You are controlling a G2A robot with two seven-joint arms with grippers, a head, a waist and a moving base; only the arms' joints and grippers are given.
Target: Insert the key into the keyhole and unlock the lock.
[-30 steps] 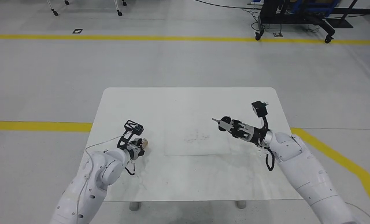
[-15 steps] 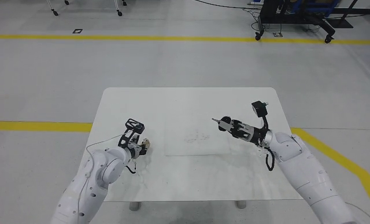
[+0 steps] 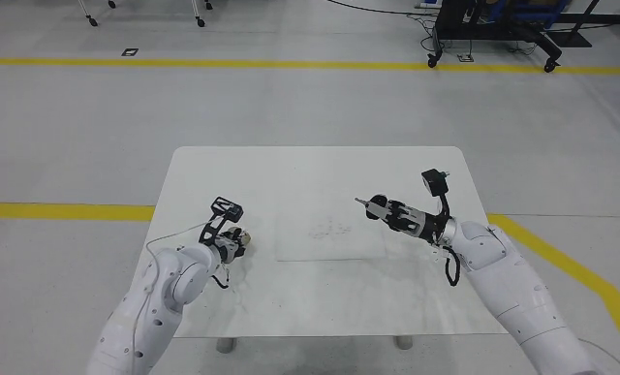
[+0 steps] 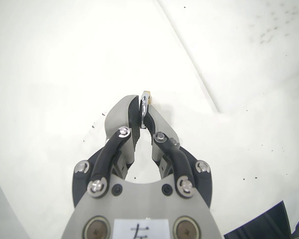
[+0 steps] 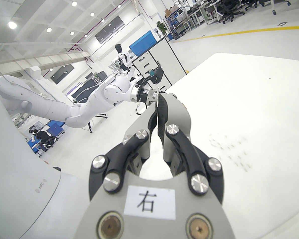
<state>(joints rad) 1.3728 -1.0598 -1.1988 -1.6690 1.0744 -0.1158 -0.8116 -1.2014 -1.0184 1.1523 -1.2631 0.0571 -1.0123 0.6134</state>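
Two-handed alignment work, judged to be at the approach: no contact yet between key point(image 3: 360, 202) and lock point(image 4: 145, 100). At lower left of the top view, pinches the lock by its silver shackle between the black pads point(image 4: 133, 111) of the left gripper point(image 4: 142, 106), with a bit of brass body peeking past the tips, close over the white table point(image 3: 291, 171); touching it or not, cannot tell. Right of centre in the same view, clamps the key in the right gripper point(image 3: 374, 209), jaws pressed together, thin metal tip poking out toward the middle of the frame. Leaves the two well apart, with a faint rectangular mat point(image 3: 320, 247) on the table between.

To do this step well: find the keyhole face before closing in; cannot tell its direction from these views. Turn the left wrist to square that face to the key's line, then bring the tip in straight and slow along its own axis. Expect swing in the lock, gripped by the shackle alone; push gently. Twist only once fully seated.

As to pose: left forearm angled up from the lower left corner, gripper tilted down at the table. Right forearm angled in from the lower right corner, gripper held above the table and aimed left, toward the other arm.
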